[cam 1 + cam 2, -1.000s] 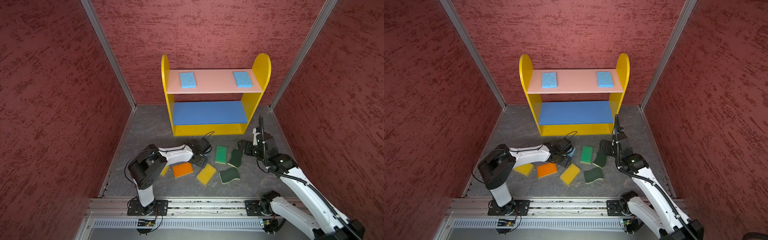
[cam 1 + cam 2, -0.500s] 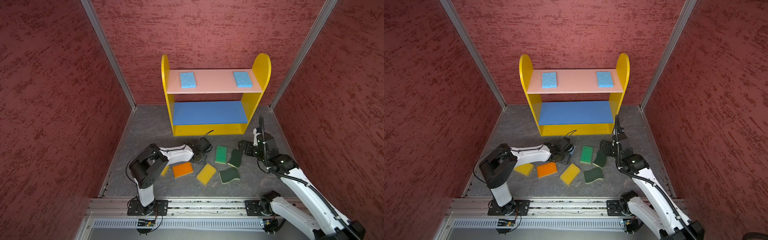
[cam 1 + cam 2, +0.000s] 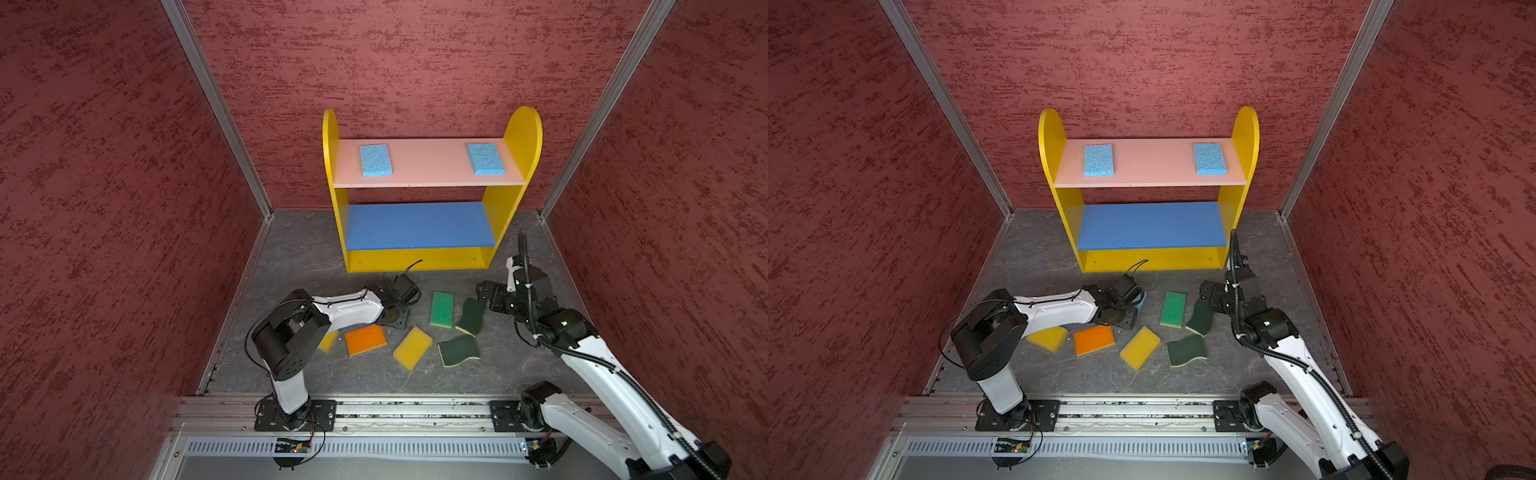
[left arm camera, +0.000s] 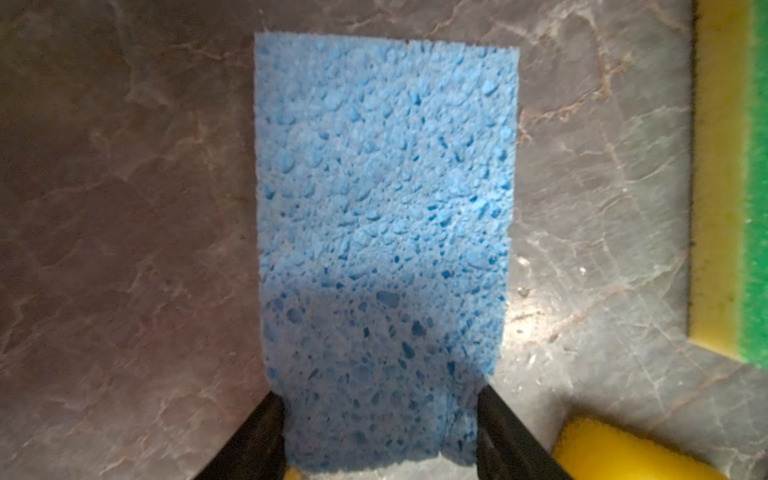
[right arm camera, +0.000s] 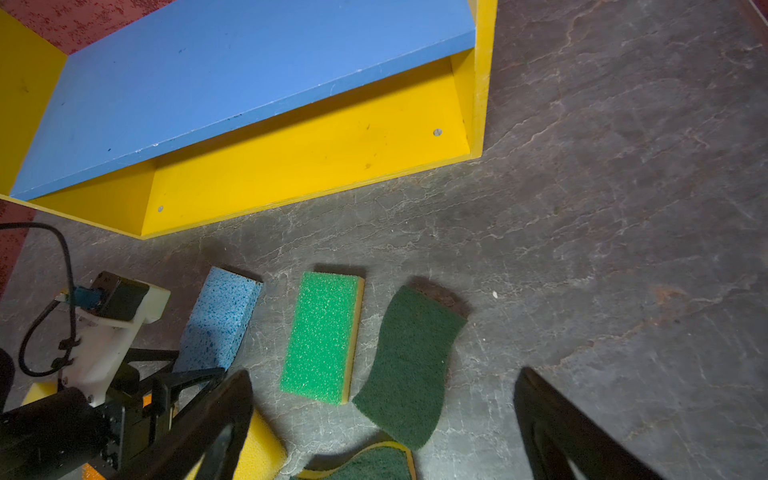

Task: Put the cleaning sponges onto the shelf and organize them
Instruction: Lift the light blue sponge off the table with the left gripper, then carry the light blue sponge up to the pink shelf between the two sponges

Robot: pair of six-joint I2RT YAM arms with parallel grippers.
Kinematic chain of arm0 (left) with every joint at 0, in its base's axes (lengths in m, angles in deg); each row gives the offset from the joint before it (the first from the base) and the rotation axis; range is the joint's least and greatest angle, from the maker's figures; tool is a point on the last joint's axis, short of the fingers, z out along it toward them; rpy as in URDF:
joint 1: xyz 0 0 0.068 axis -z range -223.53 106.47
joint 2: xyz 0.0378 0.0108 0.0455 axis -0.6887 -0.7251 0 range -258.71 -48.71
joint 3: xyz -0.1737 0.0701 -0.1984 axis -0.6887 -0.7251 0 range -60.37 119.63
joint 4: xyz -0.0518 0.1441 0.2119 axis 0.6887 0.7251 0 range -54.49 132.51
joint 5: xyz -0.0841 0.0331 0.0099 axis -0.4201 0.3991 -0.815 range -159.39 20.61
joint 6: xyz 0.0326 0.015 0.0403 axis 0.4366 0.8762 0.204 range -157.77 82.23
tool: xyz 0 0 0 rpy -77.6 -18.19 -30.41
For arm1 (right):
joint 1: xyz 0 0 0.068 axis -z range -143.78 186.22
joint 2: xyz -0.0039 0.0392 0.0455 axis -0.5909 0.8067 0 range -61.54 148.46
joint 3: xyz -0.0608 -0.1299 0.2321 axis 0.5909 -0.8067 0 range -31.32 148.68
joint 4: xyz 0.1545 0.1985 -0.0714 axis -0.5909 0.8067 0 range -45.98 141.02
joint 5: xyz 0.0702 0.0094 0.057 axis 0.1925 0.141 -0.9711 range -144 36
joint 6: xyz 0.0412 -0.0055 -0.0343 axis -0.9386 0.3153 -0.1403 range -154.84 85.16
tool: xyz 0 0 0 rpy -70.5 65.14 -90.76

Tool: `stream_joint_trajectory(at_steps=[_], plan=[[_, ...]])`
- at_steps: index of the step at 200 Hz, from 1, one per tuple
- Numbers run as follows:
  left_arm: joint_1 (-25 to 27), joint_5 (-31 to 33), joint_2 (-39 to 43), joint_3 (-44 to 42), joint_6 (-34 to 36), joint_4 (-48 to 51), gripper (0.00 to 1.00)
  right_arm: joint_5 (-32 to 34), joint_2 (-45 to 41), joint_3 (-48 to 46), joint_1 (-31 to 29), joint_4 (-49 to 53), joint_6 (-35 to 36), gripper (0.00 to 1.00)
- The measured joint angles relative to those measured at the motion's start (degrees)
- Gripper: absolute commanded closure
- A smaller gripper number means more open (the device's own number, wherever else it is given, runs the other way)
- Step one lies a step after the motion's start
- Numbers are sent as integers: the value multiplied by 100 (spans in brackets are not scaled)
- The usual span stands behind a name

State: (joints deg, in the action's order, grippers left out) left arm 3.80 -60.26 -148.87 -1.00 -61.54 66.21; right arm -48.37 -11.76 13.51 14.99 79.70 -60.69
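We record one shelf (image 3: 521, 137), upper centre in both top views, standing on the floor (image 3: 299, 257) against the back wall. On its pink board (image 3: 428, 164) we count two pale blue pieces, well apart: the left-end sponge (image 3: 375, 160) and the right-end sponge (image 3: 485, 158). Lower centre, on the floor in front of the shelf, we count seven more. Blue sponge (image 4: 386, 208): flat on the floor, with the left gripper (image 4: 380, 399) pressed against both its long sides near one short end, so clamped on it. Green sponge (image 3: 441, 308): just right of that gripper, lying flat. Wavy sponge (image 3: 471, 316): dark green, just right of the green one, with the right gripper (image 5: 384, 374) above its upper end, jaws wide apart and holding nothing. Second wavy sponge (image 3: 459, 350): just below the first; we cannot tell whether they touch. Yellow sponge (image 3: 412, 348): left of it, set at a slant. Orange sponge (image 3: 365, 340): next to the left. Second yellow sponge (image 3: 1048, 337): furthest left, partly under the left arm.
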Motion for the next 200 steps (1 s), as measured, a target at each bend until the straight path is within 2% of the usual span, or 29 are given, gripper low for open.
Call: stream_joint_trajectory(at_steps=[66, 149, 200], plan=[[149, 50, 413, 732, -90, 678, 34, 0, -2, 2, 0, 2, 37, 1], [595, 470, 459, 2232, -153, 1624, 35, 2, -20, 50, 0, 17, 127, 1], [669, 820, 686, 2780, -55, 1840, 34, 2, -13, 195, 0, 7, 190, 1]])
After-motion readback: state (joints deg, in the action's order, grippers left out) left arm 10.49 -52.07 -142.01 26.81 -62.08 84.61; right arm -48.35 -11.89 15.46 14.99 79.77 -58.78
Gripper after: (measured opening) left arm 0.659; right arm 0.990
